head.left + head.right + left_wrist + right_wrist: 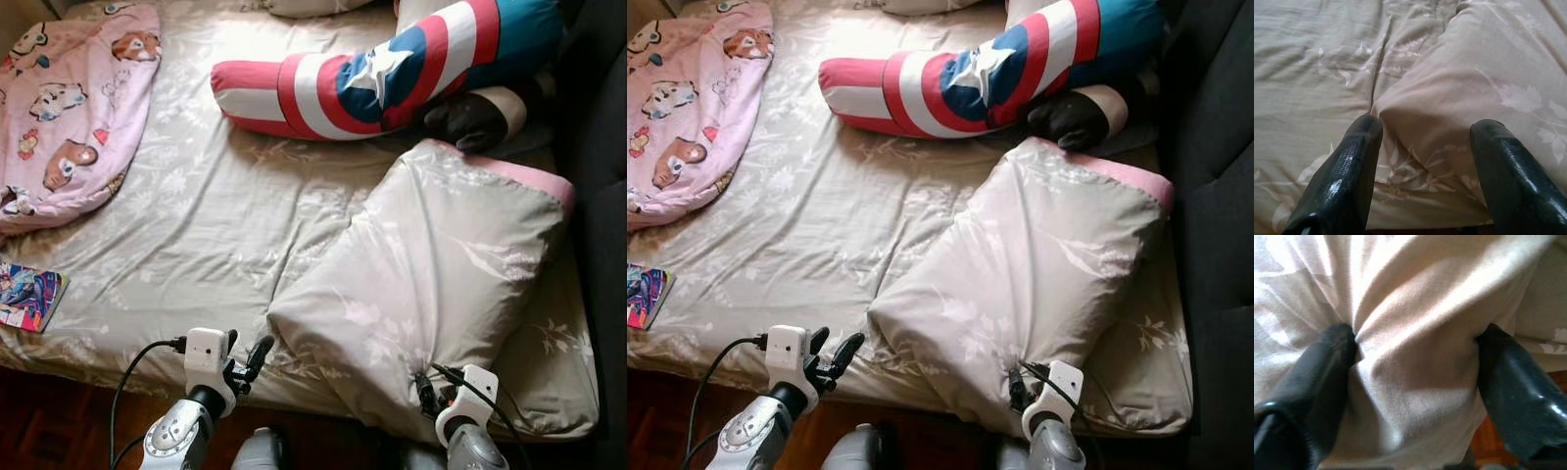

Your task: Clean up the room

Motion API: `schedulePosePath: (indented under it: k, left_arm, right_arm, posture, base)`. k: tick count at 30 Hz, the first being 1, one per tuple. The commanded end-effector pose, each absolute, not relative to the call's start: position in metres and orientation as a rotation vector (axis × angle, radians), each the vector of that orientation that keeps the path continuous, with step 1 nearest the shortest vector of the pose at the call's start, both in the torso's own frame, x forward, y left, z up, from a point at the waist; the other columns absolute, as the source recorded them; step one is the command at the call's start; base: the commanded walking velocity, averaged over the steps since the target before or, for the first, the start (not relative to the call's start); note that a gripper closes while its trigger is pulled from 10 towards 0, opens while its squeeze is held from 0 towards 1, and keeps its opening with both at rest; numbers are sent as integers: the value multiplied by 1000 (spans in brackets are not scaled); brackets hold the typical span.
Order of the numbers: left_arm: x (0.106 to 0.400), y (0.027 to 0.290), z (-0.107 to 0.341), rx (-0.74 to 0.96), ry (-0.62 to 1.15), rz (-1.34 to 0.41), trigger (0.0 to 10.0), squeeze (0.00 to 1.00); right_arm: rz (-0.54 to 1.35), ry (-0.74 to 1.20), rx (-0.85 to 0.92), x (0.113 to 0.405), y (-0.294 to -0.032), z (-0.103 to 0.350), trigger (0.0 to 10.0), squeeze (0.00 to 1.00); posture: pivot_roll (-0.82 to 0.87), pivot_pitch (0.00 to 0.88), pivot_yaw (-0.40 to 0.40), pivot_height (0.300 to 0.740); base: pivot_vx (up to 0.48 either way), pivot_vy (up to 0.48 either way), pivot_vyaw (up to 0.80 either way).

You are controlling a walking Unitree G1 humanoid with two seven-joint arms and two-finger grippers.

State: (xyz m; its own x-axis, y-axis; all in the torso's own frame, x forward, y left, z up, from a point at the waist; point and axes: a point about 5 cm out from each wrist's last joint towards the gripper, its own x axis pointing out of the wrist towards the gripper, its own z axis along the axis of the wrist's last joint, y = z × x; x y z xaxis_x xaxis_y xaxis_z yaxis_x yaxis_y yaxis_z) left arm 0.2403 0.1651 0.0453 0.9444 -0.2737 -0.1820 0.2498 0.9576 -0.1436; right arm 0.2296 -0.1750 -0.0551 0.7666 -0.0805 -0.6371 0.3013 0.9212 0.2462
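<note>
While the robot stood at the foot edge of the bed [196, 225], both arms were raised toward a large beige pillow [431, 284] with a leaf print and a pink-trimmed far end. That pillow lay diagonally on the near right part of the floral sheet, its near corner reaching the mattress edge.

The right gripper [1415, 362] was at the pillow's near edge. Its two black fingers [1312, 382] were spread wide, with a bunched fold of the pillow fabric pressed in between them; the fabric touched both fingers, but the fingers were not closed together on it. A strip of reddish wooden floor [1488, 440] showed beside one finger.

The left gripper [1425, 156] hovered just beside the pillow's near left corner. Its fingers [1347, 166] were likewise apart, with the corner of the pillow lying in the gap ahead of them; contact could not be confirmed.

Farther up the bed, a long bolster cushion [382, 69] in red, white and blue stripes with a white star lay across the mattress, next to a dark stuffed object [470, 119] just beyond the pillow's pink end. A pink blanket [69, 108] with cartoon figures was heaped at the far left. A colourful book [27, 296] lay at the left edge of the mattress, well apart from the pillow.
</note>
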Motion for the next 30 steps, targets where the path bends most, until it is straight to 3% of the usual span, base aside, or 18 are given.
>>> schedulePosePath:
  k: [1,16,30]
  left_arm:
    - [233,171,37,-111,249,-256,10000,0]
    - [237,181,35,-106,265,-214,10000,0]
    - [243,179,25,-119,282,-199,10000,0]
  right_arm:
    - [-176,835,359,196,-156,-79,0,0]
    - [-187,876,278,186,-159,-84,0,0]
    - [-223,837,294,199,-168,-77,0,0]
  posture:
    - [190,366,128,690]
    - [180,326,107,690]
    - [152,263,77,690]
  base:
    - [0,0,0]
    - [0,0,0]
    - [0,0,0]
